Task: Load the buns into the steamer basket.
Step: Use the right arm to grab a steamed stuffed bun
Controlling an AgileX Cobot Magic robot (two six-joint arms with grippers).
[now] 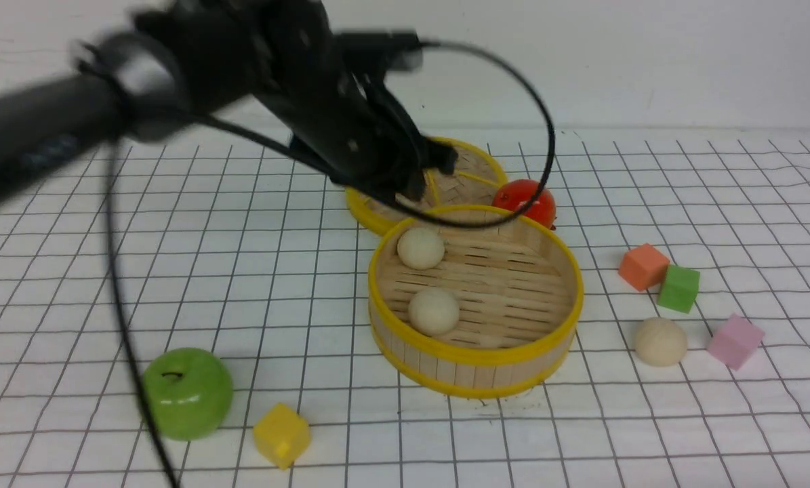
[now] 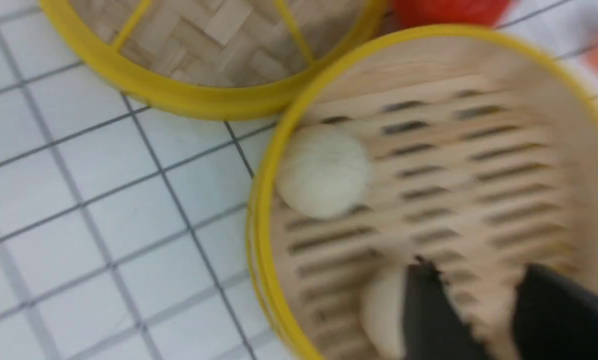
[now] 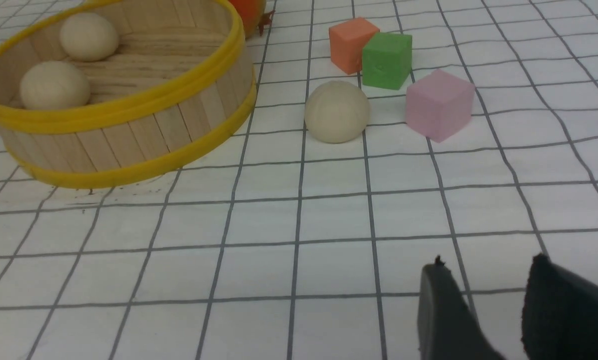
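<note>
my left gripper (image 2: pixel 479 282) hung over the steamer basket (image 2: pixel 262 200), jaws apart and empty, one finger hiding part of the near bun (image 2: pixel 383 315). motion blur smeared that arm in the front view, where it covered part of the lid (image 1: pixel 476 173). the right gripper (image 3: pixel 486 272), cut off at the frame edge, stood parted over bare table, empty. the far bun (image 1: pixel 420 247) also sat in the basket. the third bun (image 1: pixel 660 341) lay outside, near the pink cube (image 1: pixel 735 341).
</note>
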